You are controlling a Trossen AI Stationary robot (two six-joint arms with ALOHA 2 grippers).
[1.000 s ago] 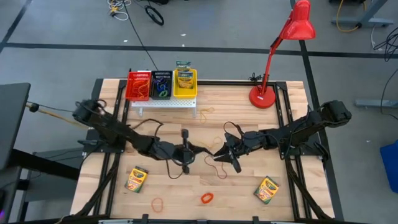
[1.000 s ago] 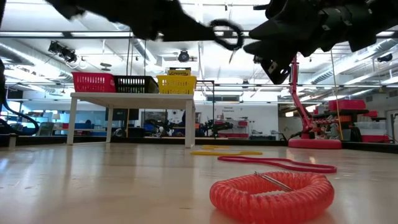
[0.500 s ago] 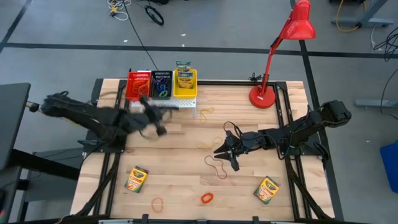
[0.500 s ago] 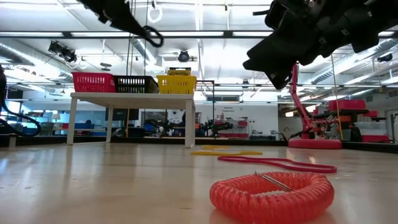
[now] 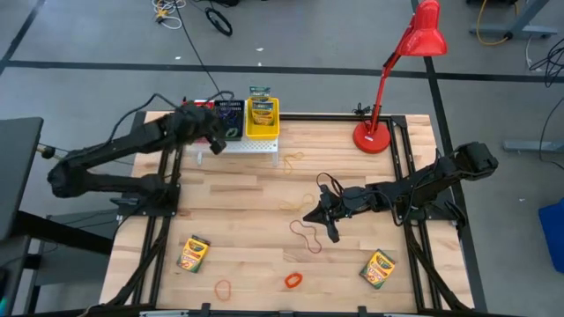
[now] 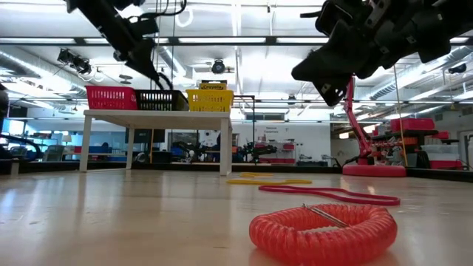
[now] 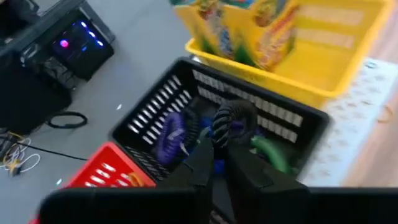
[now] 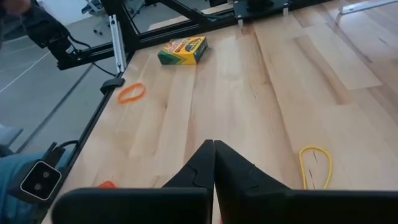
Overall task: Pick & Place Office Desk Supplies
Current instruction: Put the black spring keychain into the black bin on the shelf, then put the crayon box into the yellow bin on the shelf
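The left end effector [image 7: 214, 158] hangs right over the black bin [image 7: 158, 106], pinching a black loop [image 7: 235, 116] that lies straight above its opening, while the right end effector [image 5: 319, 216], clenched empty, hovers above the surface

Two yellow-and-green crayon boxes [image 5: 192, 254] [image 5: 379, 268] flat near the tabletop's front edge, toward the left and right corners, reddish-orange rubber band [image 5: 307, 236] looped mid-table, orange elastic loops [image 5: 223, 287] [image 5: 293, 280] at the front edge, crayon boxes upright [image 7: 249, 31] in the yellow bin, blue, purple and green loops [image 7: 186, 134] in the black bin.
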